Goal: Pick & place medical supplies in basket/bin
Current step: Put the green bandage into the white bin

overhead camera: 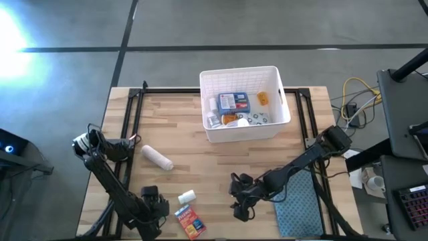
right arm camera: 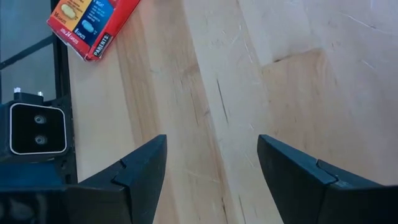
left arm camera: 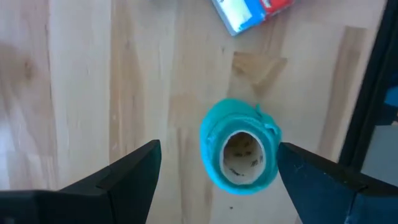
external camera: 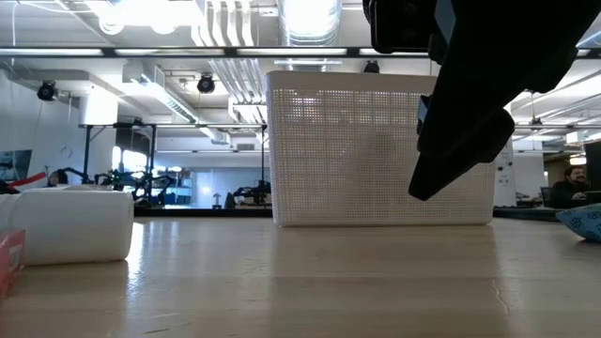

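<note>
The left gripper [left arm camera: 214, 168] hangs wide open over the green tape roll [left arm camera: 239, 147], which lies on the table between its fingers, untouched; the right gripper [right arm camera: 211, 165] — also spread, holding nothing — hovers over bare wood at about 6 o'clock from the basket [overhead camera: 244, 104]; the orange-red box [overhead camera: 189, 220] lies near the table's front edge, at about 7 o'clock from the basket.

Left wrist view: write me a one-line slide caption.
Open left gripper straddles a teal tape roll lying on the wooden table, a red-blue box beyond.
</note>
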Robot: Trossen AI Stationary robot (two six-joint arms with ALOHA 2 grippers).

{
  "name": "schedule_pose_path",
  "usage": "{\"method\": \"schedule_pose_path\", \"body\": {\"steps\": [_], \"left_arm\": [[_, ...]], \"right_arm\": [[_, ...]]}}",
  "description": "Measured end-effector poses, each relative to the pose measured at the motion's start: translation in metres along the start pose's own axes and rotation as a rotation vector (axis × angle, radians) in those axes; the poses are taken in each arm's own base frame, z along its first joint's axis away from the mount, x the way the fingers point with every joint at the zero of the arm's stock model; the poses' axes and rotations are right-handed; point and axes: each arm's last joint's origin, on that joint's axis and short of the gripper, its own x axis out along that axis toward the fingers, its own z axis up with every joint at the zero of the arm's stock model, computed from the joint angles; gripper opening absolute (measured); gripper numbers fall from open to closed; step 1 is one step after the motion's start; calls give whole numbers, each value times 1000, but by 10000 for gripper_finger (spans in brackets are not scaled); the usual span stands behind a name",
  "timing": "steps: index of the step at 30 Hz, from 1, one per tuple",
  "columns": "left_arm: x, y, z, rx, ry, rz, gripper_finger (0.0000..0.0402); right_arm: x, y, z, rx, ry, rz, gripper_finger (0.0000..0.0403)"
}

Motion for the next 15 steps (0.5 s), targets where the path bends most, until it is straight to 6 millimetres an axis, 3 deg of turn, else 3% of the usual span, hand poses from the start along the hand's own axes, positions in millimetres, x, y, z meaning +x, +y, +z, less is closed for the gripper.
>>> {"method": "schedule_pose_path", "body": {"steps": [9,15], "left_arm": [[16,-4,-2,-17,-22,-113,297],[28,3,-7,-28,-6,-94,297]], "right_arm": [[0,-1,0,0,1,-1,240],[0,-3,-3,13,20,-23,240]]}}
